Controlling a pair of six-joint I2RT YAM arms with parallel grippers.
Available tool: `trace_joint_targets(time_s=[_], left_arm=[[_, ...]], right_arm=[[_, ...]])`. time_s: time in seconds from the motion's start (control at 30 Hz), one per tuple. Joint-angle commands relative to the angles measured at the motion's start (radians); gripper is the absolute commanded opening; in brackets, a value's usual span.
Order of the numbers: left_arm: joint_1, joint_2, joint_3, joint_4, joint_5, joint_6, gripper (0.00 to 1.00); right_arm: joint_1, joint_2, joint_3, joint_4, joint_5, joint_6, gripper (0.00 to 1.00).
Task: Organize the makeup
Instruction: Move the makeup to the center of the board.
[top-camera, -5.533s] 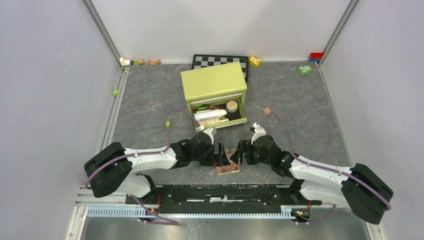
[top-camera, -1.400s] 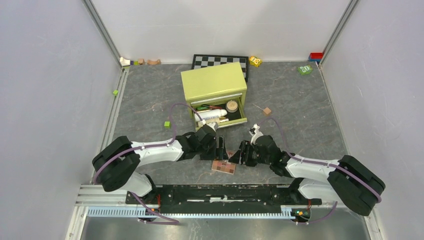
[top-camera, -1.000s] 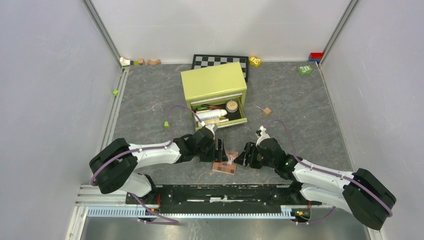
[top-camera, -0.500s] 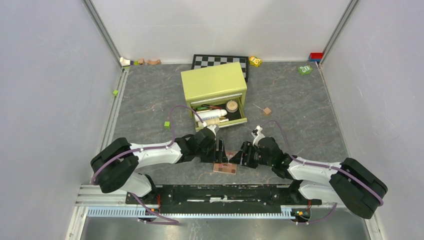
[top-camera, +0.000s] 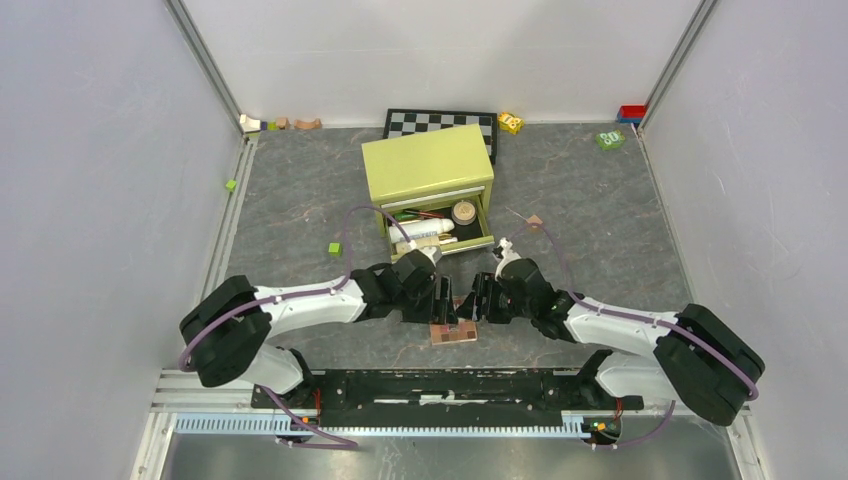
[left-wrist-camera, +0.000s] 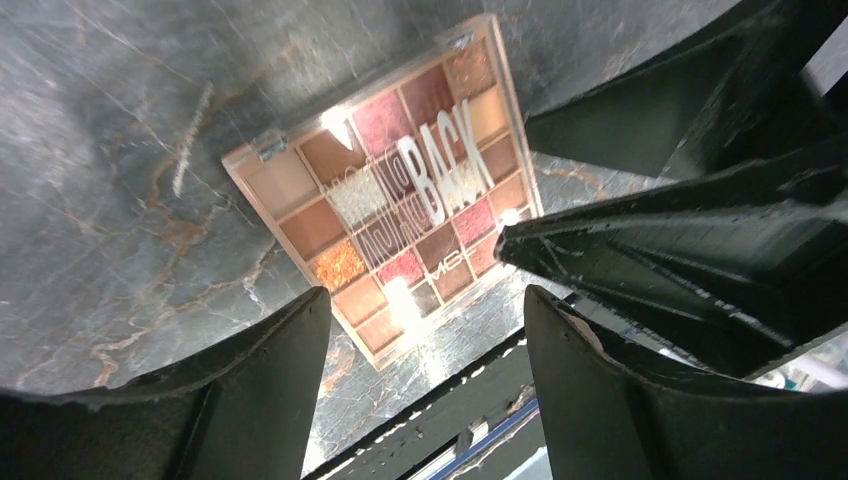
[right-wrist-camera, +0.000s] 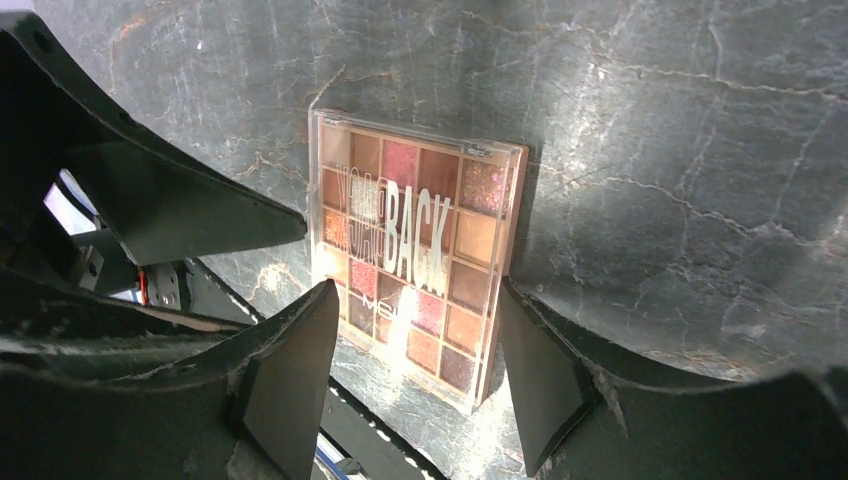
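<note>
Top external: one palette (top-camera: 453, 334), left end effector (top-camera: 445, 303), right end effector (top-camera: 480, 301)

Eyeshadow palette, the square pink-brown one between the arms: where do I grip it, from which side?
Probably from straight above, pinching two opposite edges of the square pink-brown eyeshadow palette. It lies flat, face up, on the grey marbled table; it is thin, so only the rim offers purchase.

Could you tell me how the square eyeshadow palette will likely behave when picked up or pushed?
The square pink-brown eyeshadow palette looks rigid, probably not flexing. Its glossy face shows glare, so it may slip. Lying flat on the grey marbled table, it likely slides, not tips.
</note>
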Motion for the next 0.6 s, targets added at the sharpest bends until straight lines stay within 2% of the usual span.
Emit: trace_joint_targets(time_s=[0.0, 0.27, 0.57], left_arm=[[0.053, -0.055, 0.048, 0.000, -0.006, 0.039, 0.77], [0.076, -0.071, 0.066, -0.060, -0.026, 0.070, 0.76], [0.084, -0.192, -0.112, -0.056, -0.089, -0.044, 0.80]], right_arm=[[0.000, 0.008, 0.054, 0.021, -0.002, -0.019, 0.66], [-0.007, 0.000, 0.062, 0.008, 0.007, -0.018, 0.66], [-0.007, -0.069, 0.003, -0.120, 0.114, -0.029, 0.66]])
